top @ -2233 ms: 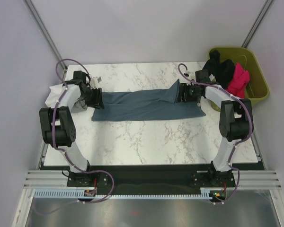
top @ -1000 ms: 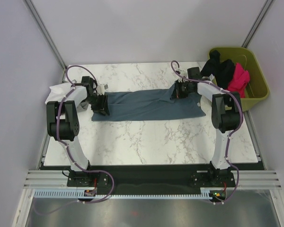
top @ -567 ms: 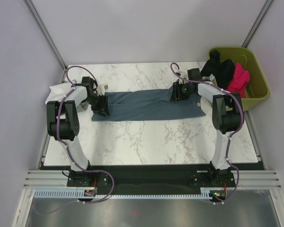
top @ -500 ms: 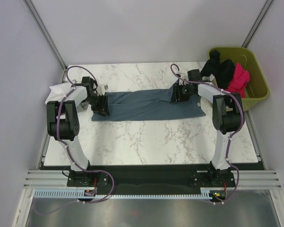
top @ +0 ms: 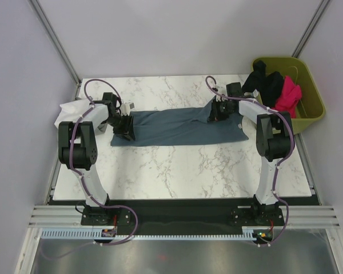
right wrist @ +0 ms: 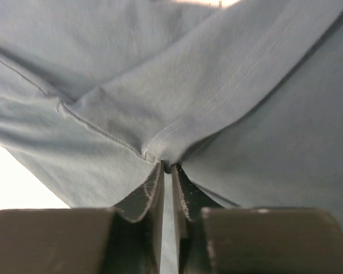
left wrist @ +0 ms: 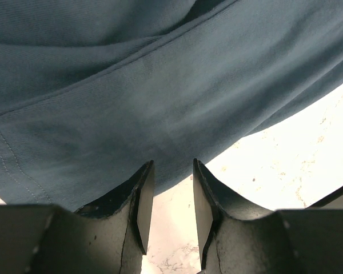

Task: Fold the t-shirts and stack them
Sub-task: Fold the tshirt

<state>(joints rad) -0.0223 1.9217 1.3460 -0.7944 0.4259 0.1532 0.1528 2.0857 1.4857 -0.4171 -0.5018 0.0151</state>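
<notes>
A slate blue-grey t-shirt (top: 171, 127) lies as a long folded strip across the far half of the marble table (top: 177, 171). My left gripper (top: 127, 127) sits at its left end; in the left wrist view the gripper (left wrist: 170, 165) is open, and the shirt's (left wrist: 160, 85) hem lies right at the fingertips with bare marble in the gap. My right gripper (top: 216, 112) is at the strip's upper right. In the right wrist view the gripper (right wrist: 167, 166) is shut on a hemmed fold of the shirt (right wrist: 217, 85), and the cloth bunches at the tips.
A white t-shirt (top: 66, 111) lies crumpled at the table's left edge behind the left arm. An olive-green bin (top: 311, 105) at the far right holds a black t-shirt (top: 268, 83) and a magenta-pink t-shirt (top: 288, 96).
The right gripper opened and shut again on a fold near the sleeve, which now stands slightly raised. The left gripper slid a little to the right along the shirt's left end.
</notes>
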